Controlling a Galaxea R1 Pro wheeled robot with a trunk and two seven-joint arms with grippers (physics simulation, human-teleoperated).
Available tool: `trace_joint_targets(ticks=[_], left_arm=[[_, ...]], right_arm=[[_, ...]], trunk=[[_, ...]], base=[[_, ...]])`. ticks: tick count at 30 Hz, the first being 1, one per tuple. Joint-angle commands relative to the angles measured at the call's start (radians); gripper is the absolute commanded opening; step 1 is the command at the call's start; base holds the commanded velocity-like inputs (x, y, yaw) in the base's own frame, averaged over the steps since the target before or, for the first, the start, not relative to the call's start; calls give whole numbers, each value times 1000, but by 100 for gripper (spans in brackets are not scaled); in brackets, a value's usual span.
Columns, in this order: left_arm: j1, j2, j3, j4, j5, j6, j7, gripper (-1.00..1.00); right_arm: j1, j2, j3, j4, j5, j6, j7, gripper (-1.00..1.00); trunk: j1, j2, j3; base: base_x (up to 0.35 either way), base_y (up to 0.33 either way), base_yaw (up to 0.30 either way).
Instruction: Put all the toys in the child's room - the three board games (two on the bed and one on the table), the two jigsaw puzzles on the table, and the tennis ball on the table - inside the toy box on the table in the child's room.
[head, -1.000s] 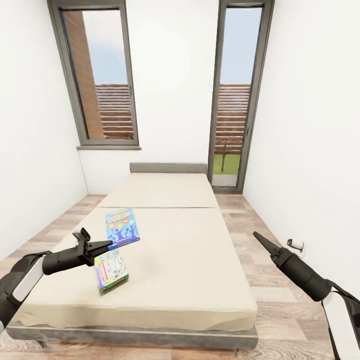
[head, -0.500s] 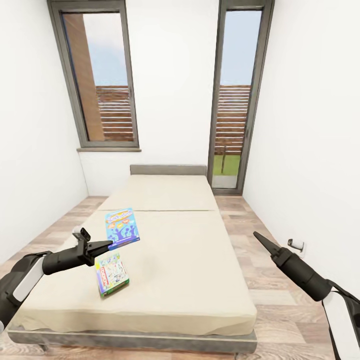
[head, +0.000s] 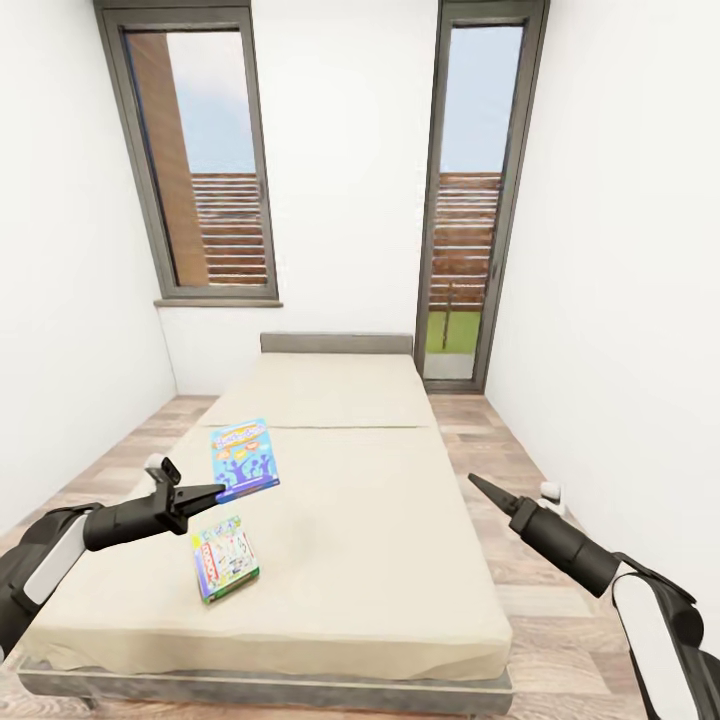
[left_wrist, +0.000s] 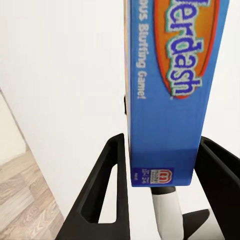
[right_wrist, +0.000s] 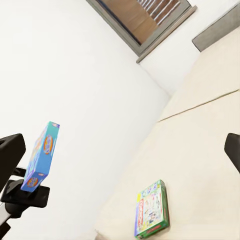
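Left gripper (head: 205, 492): closed on the blue board game (head: 244, 458), which is held upright between its fingers (left_wrist: 107, 192), above the bed (head: 380, 520).
Right gripper (head: 478, 486): raised over the bed's right edge; it is open and empty.
White-green board game (head: 224, 557): laid flat on the beige mattress, near the left gripper.

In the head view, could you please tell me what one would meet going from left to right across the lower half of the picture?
left gripper → blue board game held in it → bare bed → right gripper → wood-plank floor.
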Motion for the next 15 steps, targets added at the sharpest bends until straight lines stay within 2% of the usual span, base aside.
trace_joint_targets(ticks=[1, 15], left_arm=[[-1, 3, -3, 1, 3, 8, -4, -100], [-1, 14, -4, 1, 3, 8, -5, -100]], right_arm=[[-1, 1, -1, 0, -5, 7, -1, 100], [-1, 2, 0, 6, -8, -2, -4, 100]], trunk=[[-4, 7, 2], [-58, 105, 46]], base=[[0, 0, 0], [0, 0, 0]])
